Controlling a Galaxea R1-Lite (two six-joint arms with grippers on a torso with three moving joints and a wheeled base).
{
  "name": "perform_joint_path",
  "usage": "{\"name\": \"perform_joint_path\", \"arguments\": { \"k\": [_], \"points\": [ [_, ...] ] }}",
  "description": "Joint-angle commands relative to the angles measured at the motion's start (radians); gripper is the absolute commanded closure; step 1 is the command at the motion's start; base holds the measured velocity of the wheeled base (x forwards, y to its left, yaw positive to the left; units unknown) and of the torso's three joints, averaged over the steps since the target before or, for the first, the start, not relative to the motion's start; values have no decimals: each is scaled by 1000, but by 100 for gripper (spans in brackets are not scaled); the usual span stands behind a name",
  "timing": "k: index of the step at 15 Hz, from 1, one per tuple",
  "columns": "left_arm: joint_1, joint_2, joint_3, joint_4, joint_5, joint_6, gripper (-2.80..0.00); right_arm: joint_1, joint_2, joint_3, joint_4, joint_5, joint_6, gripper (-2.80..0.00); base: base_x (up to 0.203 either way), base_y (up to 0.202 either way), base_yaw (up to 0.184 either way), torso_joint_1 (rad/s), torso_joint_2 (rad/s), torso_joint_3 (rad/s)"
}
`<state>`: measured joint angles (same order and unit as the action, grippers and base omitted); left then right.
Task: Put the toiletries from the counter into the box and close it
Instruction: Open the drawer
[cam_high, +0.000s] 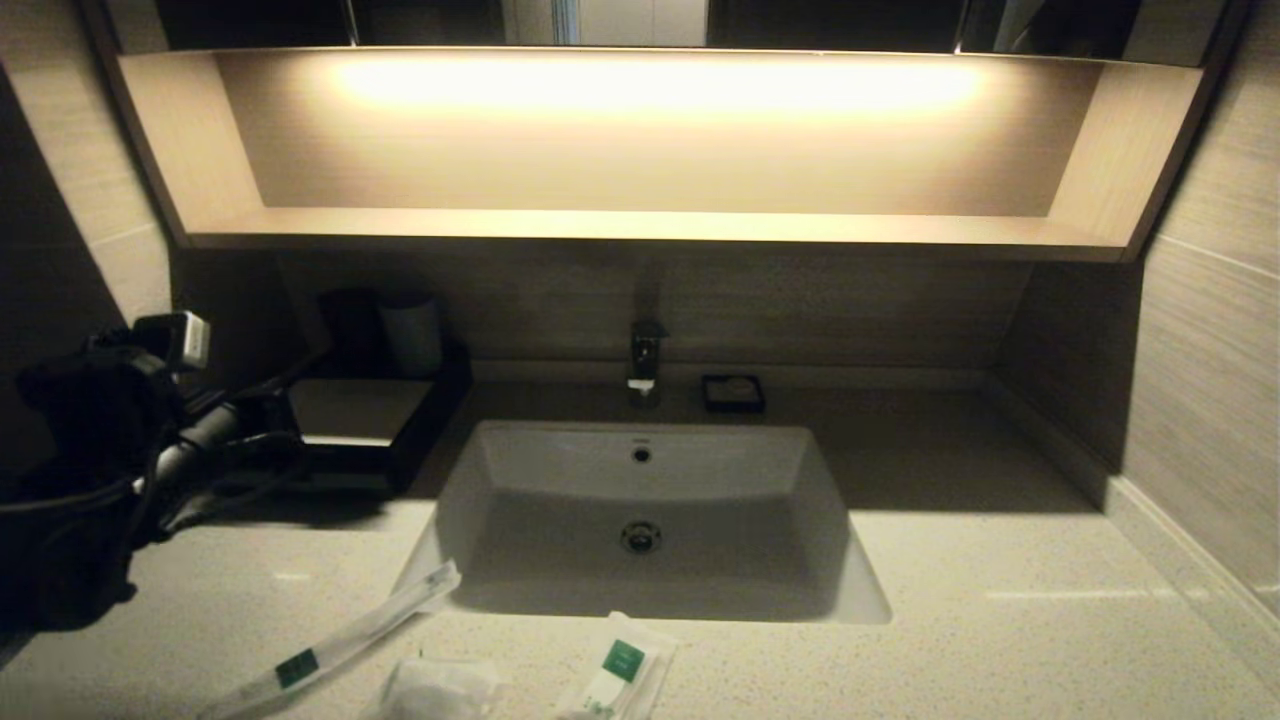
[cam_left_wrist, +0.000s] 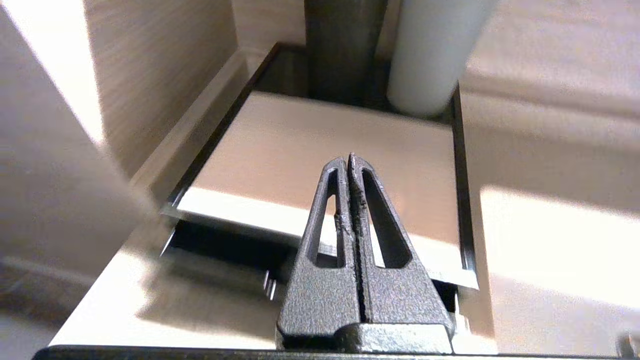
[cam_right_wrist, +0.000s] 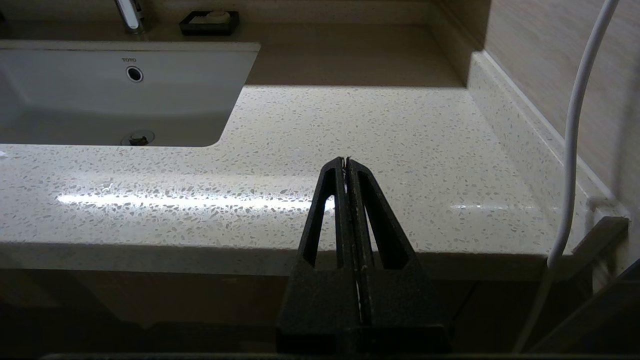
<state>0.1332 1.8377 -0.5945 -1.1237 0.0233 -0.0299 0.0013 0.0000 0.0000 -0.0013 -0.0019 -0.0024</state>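
The box (cam_left_wrist: 320, 160) lies straight ahead of the left gripper (cam_left_wrist: 349, 159), at twelve o'clock from its fingers, which are pressed together and hold nothing. Its shallow black drawer tray (cam_left_wrist: 220, 245) shows just under the pale glossy top (partly drawn out, I judge). The toiletries (cam_high: 330, 640) lie on the tabletop (cam_high: 1000, 620) at the sink's six o'clock: white see-through packets, green-labelled. The left arm is nearer; the right gripper (cam_right_wrist: 346, 161), fingers also pressed together and holding nothing, hangs at the tabletop's front edge.

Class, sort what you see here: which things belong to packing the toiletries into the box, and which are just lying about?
Belongs to the job:
long thin packet
small puffy packet
shorter packet
box
counter
left gripper, shut over the box

Just lying about:
dark cup
pale cup
soap dish
tap
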Motion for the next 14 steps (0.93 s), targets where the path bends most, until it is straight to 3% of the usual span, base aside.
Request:
{"name": "perform_joint_path", "arguments": {
  "k": [1,6,10,14],
  "points": [
    [0,-99,85,8,2,20,0,0,0,2,0,0,-1,0,0,0,0,0,0,0],
    [43,-208,209,62,6,53,0,0,0,2,0,0,-1,0,0,0,0,0,0,0],
    [149,-219,220,64,0,55,0,0,0,2,0,0,-1,0,0,0,0,0,0,0],
    [193,-200,216,67,-10,92,0,0,0,2,0,0,-1,0,0,0,0,0,0,0]
  ]
}}
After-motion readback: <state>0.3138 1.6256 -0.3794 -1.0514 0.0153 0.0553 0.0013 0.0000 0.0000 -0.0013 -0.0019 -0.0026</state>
